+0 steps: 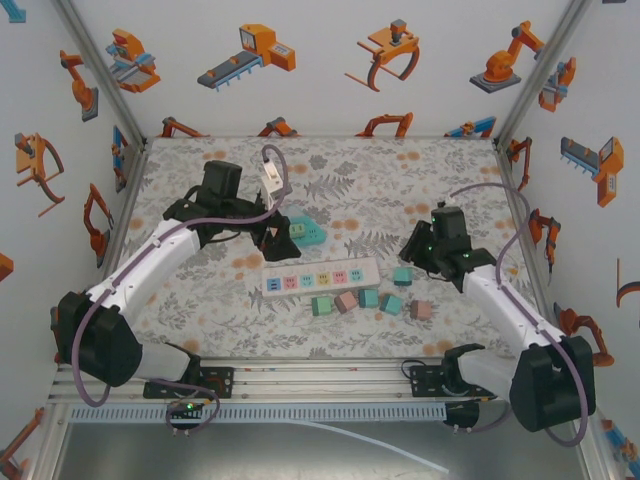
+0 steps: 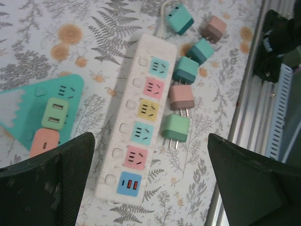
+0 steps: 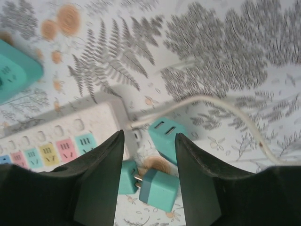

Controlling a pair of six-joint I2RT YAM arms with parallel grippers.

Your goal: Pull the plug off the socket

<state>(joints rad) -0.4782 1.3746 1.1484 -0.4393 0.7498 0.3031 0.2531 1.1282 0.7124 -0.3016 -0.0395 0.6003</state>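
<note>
The pale green square plastic plug point(image 2: 54, 113) is the one I judge yet to be pulled; it sits in the teal triangular socket block point(image 2: 23, 101), with a salmon plug point(image 2: 44, 141) just beside it in the same block; both stand up out of the block's face, so the pull should go straight up off the table.

My left gripper point(image 2: 149, 160) is spread wide and holds nothing; in the left wrist view the block lies off to my left finger's side, partly hidden behind that finger, not between the fingers; what lies between them is the long white power strip point(image 2: 123, 141), every socket of it bare. From above, the block is just past my left fingertips, toward the table's middle, so my left arm is clearly the nearer; my right gripper point(image 3: 149, 155) hangs over the strip's cord end, well apart from the block, its fingers a narrow gap apart with nothing clamped.

The block looks loose on the fern-printed tablecloth point(image 2: 61, 28); I'd guess it may lift with the plug. Room is tight by the strip, where loose plugs point(image 2: 175, 129) lie along its near side and at its cord end; the block stands apart from them.
</note>
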